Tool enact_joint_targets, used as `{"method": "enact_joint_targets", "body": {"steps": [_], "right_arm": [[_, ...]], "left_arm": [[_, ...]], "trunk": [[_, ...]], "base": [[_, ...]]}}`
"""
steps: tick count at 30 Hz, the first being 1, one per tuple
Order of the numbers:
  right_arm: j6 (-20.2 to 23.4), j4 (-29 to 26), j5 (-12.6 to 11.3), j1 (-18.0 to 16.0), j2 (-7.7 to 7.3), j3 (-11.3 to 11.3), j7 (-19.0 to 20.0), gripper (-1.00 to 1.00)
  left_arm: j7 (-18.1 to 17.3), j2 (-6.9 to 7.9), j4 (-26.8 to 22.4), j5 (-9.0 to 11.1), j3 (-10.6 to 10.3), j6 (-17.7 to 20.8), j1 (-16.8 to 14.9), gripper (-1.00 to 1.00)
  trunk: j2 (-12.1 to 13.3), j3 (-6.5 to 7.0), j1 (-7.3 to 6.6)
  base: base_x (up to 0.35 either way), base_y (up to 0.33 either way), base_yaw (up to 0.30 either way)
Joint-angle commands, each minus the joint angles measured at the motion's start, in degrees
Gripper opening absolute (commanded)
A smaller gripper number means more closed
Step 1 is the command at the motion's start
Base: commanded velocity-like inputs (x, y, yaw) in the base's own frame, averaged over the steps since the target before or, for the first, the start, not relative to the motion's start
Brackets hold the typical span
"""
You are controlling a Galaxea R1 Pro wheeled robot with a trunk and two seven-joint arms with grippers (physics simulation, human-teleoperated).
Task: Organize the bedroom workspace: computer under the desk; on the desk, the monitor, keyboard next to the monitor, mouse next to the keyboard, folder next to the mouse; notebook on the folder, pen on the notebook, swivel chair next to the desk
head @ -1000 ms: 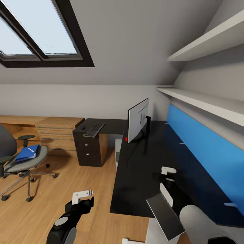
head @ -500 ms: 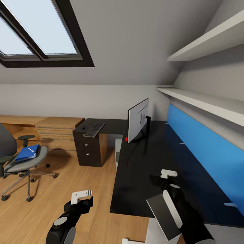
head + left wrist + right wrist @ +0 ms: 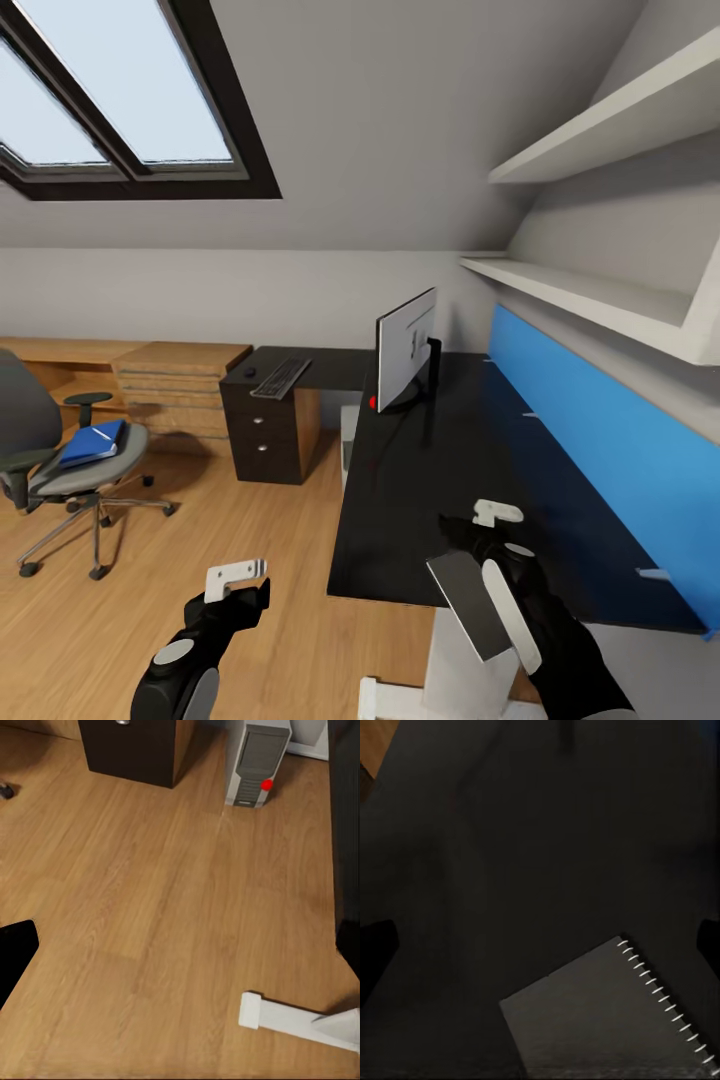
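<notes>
The grey-silver boxy tower computer [image 3: 349, 440] hides mostly behind the glossy black desk [image 3: 420, 480] (its edge); the grey swivel chair's [image 3: 60, 470] back is cropped.

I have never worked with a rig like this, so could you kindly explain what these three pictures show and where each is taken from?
It is a simulated two-armed robot in an attic bedroom. The head camera looks down over its left gripper and right gripper. The black desk carries the monitor, keyboard and mouse; the blue folder lies on the swivel chair. The left wrist camera sees the floor and computer. The right wrist camera sees a grey spiral notebook; whether the gripper holds it is unclear.
</notes>
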Motion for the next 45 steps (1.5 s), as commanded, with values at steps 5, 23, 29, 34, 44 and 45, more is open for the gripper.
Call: {"method": "enact_joint_targets", "body": {"steps": [5,23,29,34,44,45], "right_arm": [[0.08,-0.01,-0.79,-0.04,0.04,0.12,-0.55,1.00],[0.05,0.17,-7.07,-0.04,-0.33,-0.86,-0.56,1.00],[0.15,0.43,-10.45,-0.04,-0.46,-2.12,-0.52,1.00],[0.15,0.73,-14.28,-0.01,-0.88,-3.45,-0.34,1.00],[0.03,1.05,-28.29,1.36,-4.55,-5.77,1.91,1.00],[0.02,1.17,-29.77,1.47,-5.13,-5.89,2.63,1.00]], "left_arm": [[0.54,0.01,-0.14,0.60,-0.05,0.17,-0.04,1.00],[0.54,0.01,-0.23,0.60,-0.01,0.17,-0.04,1.00],[0.54,0.01,-0.21,0.60,0.02,0.17,-0.04,1.00],[0.54,0.01,-0.24,0.60,0.20,0.17,-0.04,1.00],[0.54,-0.26,-0.47,0.60,2.00,0.17,-0.04,1.00],[0.54,-0.28,-0.48,0.60,2.04,0.15,-0.04,1.00]], "trunk": [[-0.05,-0.08,-0.03],[-0.05,-0.08,-0.03],[-0.05,-0.08,-0.03],[-0.05,-0.08,-0.03],[-0.05,-0.08,-0.03],[-0.45,-0.25,0.19]], "base": [[-0.333,0.000,0.000],[-0.334,0.054,-0.080],[-0.260,0.133,-0.245],[-0.093,0.049,-0.257],[-0.017,0.009,-0.263],[-0.004,0.002,-0.262]]}}
